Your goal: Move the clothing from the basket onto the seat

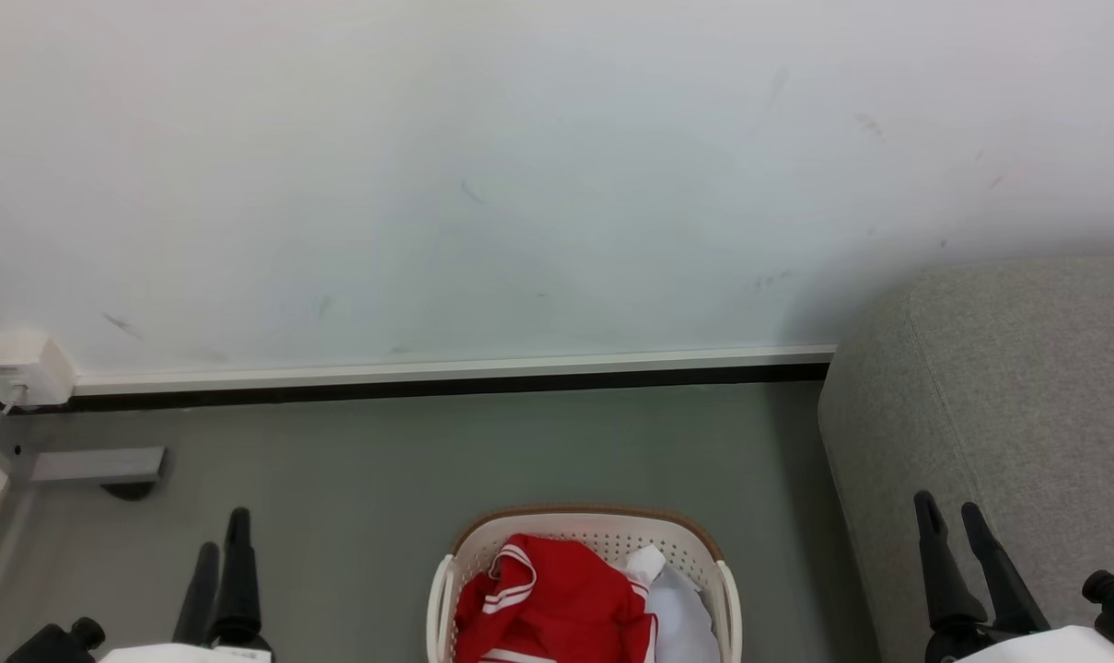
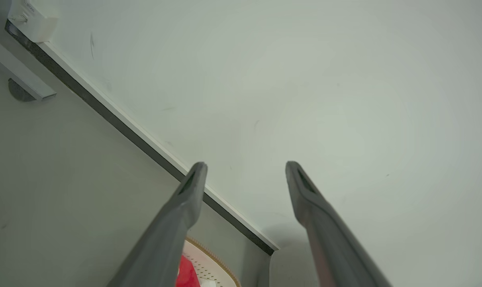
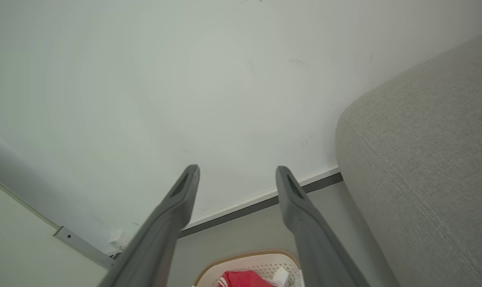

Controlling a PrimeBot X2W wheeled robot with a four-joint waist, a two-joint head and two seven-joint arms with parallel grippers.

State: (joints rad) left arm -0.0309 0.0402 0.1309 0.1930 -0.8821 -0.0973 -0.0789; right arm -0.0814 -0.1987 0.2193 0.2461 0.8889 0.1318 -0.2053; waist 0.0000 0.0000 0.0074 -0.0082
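Note:
The cream basket [image 1: 718, 589] with a brown rim stands on the grey floor at the bottom middle of the head view. Red clothing [image 1: 557, 594] with white stripes lies bunched in it beside a pale white sheet [image 1: 681, 617]. The grey seat [image 1: 1008, 396] rises at the right. My left gripper [image 1: 223, 539] is open at the lower left, well left of the basket. My right gripper [image 1: 946, 511] is open at the lower right, in front of the seat. The left wrist view shows the left gripper [image 2: 245, 167] open toward the wall; the right wrist view shows the right gripper [image 3: 237, 171] open toward the wall, right of the basket [image 3: 247, 259].
A white wall [image 1: 520, 166] with a dark skirting strip [image 1: 446, 382] runs behind the basket. A white socket box [image 1: 18, 368] and a grey bracket [image 1: 97, 465] sit at the far left near the floor. Grey floor [image 1: 382, 488] lies between my left gripper and the basket.

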